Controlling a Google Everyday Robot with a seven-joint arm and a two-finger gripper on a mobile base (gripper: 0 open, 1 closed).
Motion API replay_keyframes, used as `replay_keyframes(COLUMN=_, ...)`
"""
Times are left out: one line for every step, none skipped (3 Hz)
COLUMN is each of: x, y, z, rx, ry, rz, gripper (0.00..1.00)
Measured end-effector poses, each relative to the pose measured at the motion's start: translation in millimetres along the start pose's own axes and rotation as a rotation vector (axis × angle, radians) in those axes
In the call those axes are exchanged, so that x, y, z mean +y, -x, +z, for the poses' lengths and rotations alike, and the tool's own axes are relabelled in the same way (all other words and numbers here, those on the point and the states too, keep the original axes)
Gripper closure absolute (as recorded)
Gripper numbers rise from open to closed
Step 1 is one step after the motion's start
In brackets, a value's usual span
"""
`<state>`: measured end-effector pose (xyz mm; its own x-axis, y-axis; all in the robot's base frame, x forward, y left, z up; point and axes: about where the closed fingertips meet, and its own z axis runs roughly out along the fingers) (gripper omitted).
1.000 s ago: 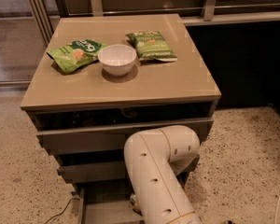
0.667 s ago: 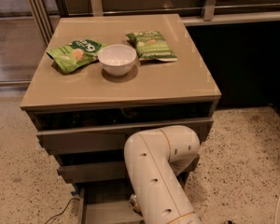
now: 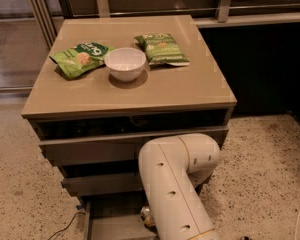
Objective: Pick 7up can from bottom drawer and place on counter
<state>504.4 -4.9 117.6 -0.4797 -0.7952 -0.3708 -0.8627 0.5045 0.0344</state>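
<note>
Arm [image 3: 176, 184] is bent down in front of the desk [image 3: 155, 91], reaching into the open bottom drawer [image 3: 112, 227] below its front edge. The tool is hidden behind the arm down there, so can't tell if it's apart or together. A shiny bit at the arm's left edge looks like the 7up can [image 3: 147, 216], in the drawer. White bowl [image 3: 125, 63] and two green snack bags [image 3: 80, 58] sit toward the desk's back edge.
</note>
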Motion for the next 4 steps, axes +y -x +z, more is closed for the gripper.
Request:
replay_keyframes(x=1, y=0, z=-9, rx=-0.007, ry=-0.007, rz=0.003, gripper=1.0)
replay_keyframes(x=0, y=0, z=-21, rx=-0.009, ry=-0.015, rz=0.01, gripper=1.0)
replay_keyframes(x=-8, y=-6, z=-40, rx=-0.01, ry=-0.038, rz=0.039, gripper=1.0)
replay_keyframes(x=-18, y=-12, z=-60, rx=-0.009, ry=-0.065, rz=0.063, gripper=1.0)
